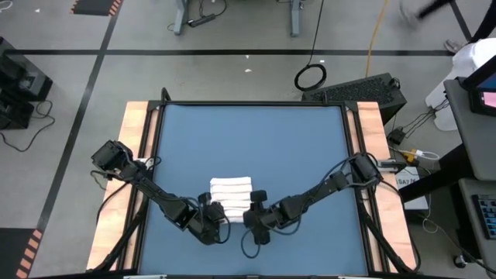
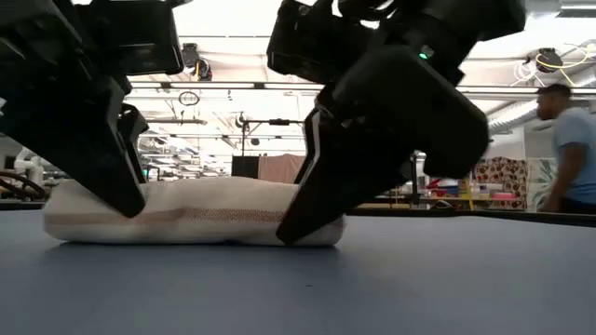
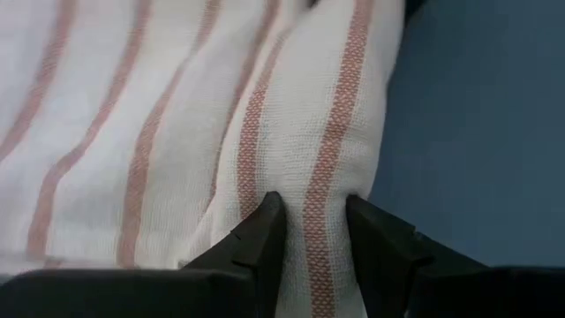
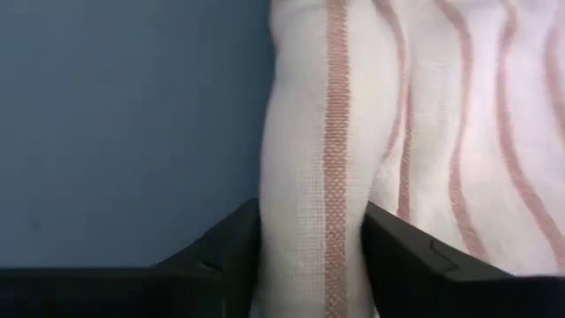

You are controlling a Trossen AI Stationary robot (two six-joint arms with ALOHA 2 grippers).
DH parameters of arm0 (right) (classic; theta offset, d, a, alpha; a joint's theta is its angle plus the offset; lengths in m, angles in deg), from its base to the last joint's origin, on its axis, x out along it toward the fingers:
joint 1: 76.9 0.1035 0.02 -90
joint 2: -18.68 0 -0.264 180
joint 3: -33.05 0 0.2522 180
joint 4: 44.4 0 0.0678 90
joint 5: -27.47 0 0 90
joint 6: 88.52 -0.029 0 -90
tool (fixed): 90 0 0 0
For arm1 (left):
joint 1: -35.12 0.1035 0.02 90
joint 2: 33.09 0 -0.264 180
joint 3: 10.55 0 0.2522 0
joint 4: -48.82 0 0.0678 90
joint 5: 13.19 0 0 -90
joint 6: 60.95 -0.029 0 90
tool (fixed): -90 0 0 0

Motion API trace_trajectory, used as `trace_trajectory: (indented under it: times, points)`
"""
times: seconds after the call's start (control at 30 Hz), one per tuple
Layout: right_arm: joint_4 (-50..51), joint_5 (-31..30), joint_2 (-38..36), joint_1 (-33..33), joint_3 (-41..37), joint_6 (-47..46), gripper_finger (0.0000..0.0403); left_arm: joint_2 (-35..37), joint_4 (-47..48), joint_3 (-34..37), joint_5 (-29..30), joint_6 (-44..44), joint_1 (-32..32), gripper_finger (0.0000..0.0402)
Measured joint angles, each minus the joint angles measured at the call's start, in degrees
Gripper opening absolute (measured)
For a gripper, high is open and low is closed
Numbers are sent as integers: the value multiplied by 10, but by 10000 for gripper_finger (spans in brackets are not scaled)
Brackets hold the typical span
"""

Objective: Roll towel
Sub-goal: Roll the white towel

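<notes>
The towel (image 1: 231, 194) is white cloth with narrow reddish stripes. It lies folded into a rectangle, its near edge gathered into a thick fold, on the blue tabletop (image 1: 256, 139), near the table's near edge, and rests on its underside (image 2: 186, 237). My left gripper (image 1: 218, 218) is at the towel's near left corner and my right gripper (image 1: 253, 215) at its near right corner. Both are shut on the towel's near edge. The left wrist view (image 3: 313, 234) and the right wrist view (image 4: 311, 256) each show a fold between the fingers. My left gripper pinches a raised fold of the towel's near edge (image 3: 318, 190) between its two fingers (image 3: 265, 231), at the edge's left end. The fingers slant down from the near side. The towel lies on the table. My right gripper pinches a thick fold of the towel's near edge (image 4: 322, 177) between its two fingers (image 4: 237, 252), at the edge's right end. The fingers slant down from the near side (image 2: 307, 219). The towel lies on the table.
Bare blue tabletop lies beyond the towel and to both sides. Wooden strips (image 1: 136, 155) run along the table's left and right edges. A person (image 2: 568, 149) stands in the room far behind the table.
</notes>
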Motion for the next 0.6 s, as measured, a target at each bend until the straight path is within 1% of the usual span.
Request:
trace_trajectory:
  times: [0.1,0.2,0.37,0.43,0.53,0.6]
  points:
    - [0,37,-1,-14,1,-12,142,16,3,3,35,5,-11,120]
    - [-1,77,-2,-28,2,-15,119,38,9,3,76,-8,-28,120]
    - [-2,128,-2,-49,2,-33,95,63,7,2,138,-29,-59,120]
    - [1,151,-2,-59,2,-47,92,63,3,2,154,-38,-72,120]
    - [2,195,-2,-73,2,-67,92,59,-4,2,158,-36,-89,123]
    - [2,218,-2,-80,1,-74,91,52,-14,1,158,-36,-103,135]
